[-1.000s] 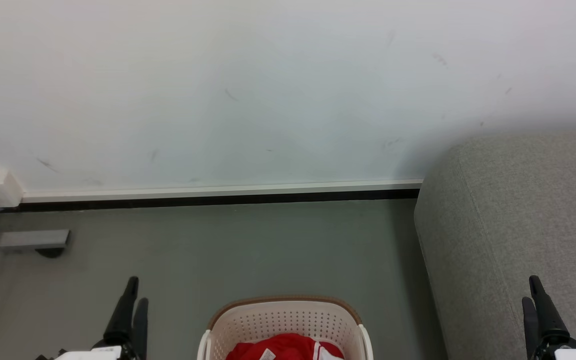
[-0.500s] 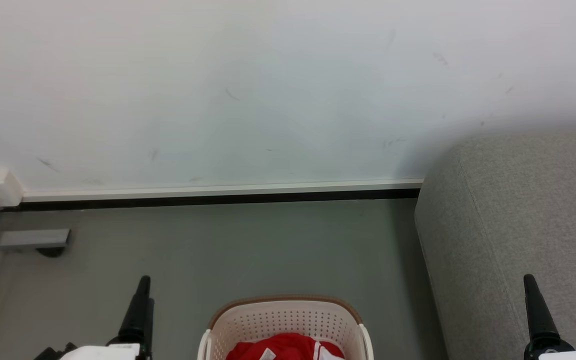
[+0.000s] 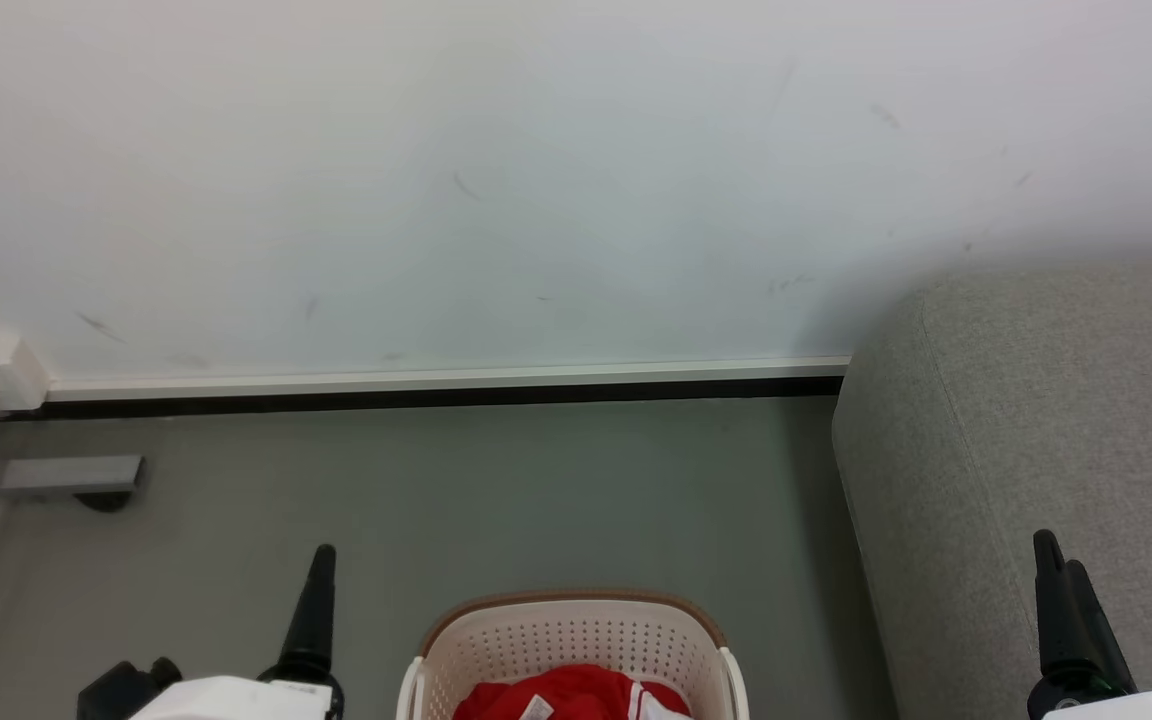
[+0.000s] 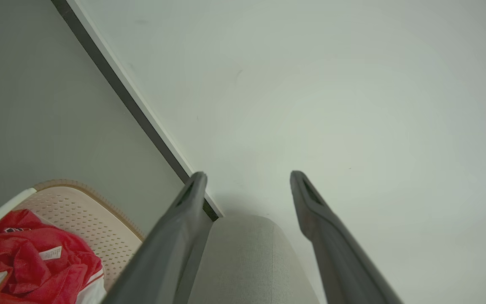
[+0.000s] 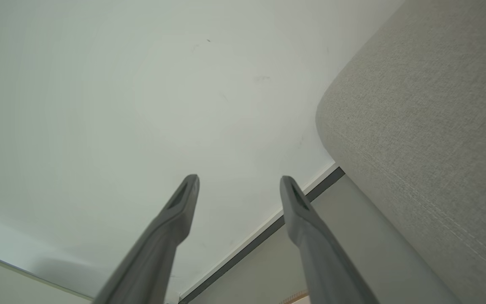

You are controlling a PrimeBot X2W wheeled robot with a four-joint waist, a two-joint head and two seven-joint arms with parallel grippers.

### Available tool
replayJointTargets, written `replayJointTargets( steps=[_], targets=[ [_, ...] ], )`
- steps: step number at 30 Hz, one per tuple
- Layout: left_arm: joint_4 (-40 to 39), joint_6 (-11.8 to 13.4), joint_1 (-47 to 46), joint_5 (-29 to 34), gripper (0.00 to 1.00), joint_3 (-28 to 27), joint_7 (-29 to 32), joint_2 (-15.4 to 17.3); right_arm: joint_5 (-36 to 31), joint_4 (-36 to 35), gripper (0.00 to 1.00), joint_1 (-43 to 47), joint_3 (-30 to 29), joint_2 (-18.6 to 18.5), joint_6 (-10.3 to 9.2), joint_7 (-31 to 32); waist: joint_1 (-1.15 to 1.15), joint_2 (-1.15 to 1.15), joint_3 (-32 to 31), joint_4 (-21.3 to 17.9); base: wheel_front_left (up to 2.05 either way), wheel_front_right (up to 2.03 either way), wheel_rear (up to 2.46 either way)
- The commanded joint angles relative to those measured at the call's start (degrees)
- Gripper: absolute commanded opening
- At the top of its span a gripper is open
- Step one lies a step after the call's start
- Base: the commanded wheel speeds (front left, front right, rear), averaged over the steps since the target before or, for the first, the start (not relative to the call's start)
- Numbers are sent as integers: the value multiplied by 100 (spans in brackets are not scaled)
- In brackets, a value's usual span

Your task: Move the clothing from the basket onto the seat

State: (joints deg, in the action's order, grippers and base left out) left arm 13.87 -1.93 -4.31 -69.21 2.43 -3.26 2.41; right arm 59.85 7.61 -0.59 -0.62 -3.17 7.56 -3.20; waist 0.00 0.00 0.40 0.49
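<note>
Partly cropped, the clothing seemingly bunches in the basket; left claw, right claw gape empty.

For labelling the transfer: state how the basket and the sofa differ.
The basket is cream perforated plastic; the sofa is grey fabric. The basket is far smaller than the sofa. The basket holds the red clothing; no clothing lies on the sofa's visible part. Both stand on the grey floor.

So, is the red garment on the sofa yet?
No, the red garment lies bunched inside the basket, which stands apart from the sofa.
</note>
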Motion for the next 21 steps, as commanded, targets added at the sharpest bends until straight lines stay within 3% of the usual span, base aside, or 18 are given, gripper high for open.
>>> replayJointTargets(
  steps=[1,21],
  targets=[
    [-105,15,-117,212,100,26,-62,35,-239,-115,100,-14,12,-64,-5,-67,0,0,1,2,0,0,0],
    [14,145,-103,2925,100,215,-414,101,-2446,-14,100,118,159,-245,-7,-420,0,0,-19,55,0,0,0]
  ],
)
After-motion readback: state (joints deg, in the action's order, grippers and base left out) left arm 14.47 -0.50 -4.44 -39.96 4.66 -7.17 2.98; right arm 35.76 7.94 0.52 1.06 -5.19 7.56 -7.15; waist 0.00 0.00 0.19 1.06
